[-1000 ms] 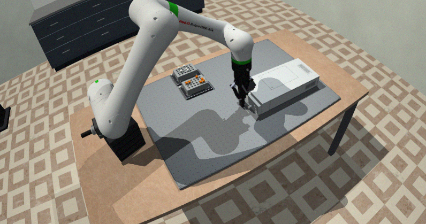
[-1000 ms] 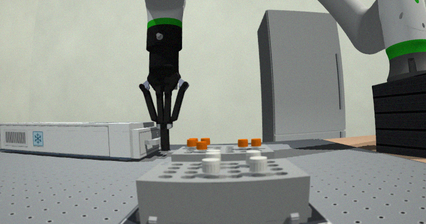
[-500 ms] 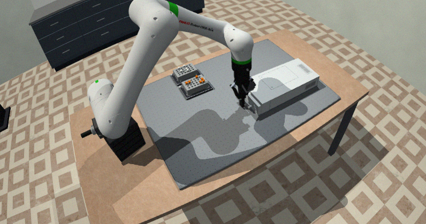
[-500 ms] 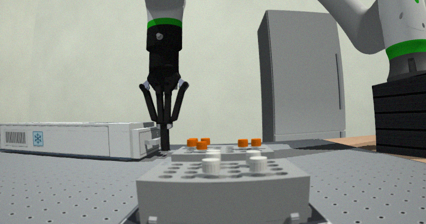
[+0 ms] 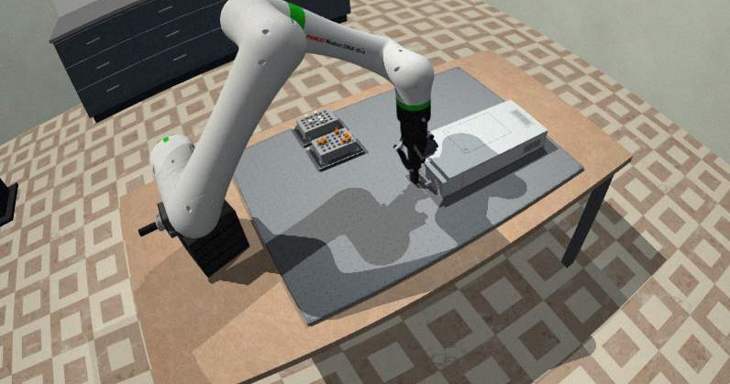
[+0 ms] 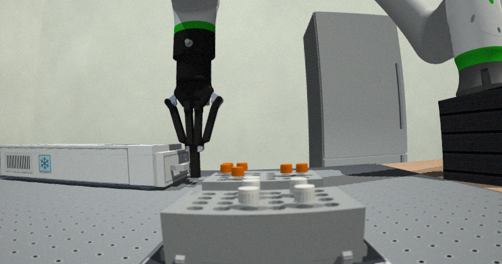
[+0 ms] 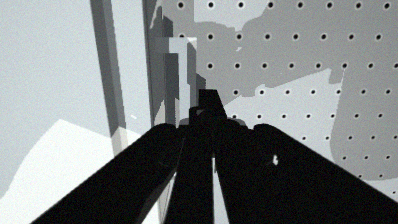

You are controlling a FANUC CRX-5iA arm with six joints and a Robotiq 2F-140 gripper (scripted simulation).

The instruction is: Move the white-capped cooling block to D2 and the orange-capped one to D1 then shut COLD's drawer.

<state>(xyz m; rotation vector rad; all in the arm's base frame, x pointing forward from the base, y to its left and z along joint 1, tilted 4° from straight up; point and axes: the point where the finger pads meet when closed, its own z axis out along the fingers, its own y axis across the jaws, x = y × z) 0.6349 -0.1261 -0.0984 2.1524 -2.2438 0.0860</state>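
The cooler COLD has its drawer front up against the body, with no open gap visible. No lit lamp shows. My gripper is shut and empty, pointing down, its fingertips just outside the drawer handle; contact is hard to tell. The orange-capped block sits flat on D1, the nearer slot. The white-capped block sits flat on D2 beyond it. Their caps stand upright in the bores.
The perforated deck lies on a wooden table. The arm's black base stands at the deck's end opposite the cooler. A tall grey cabinet and dark drawers stand away from the table.
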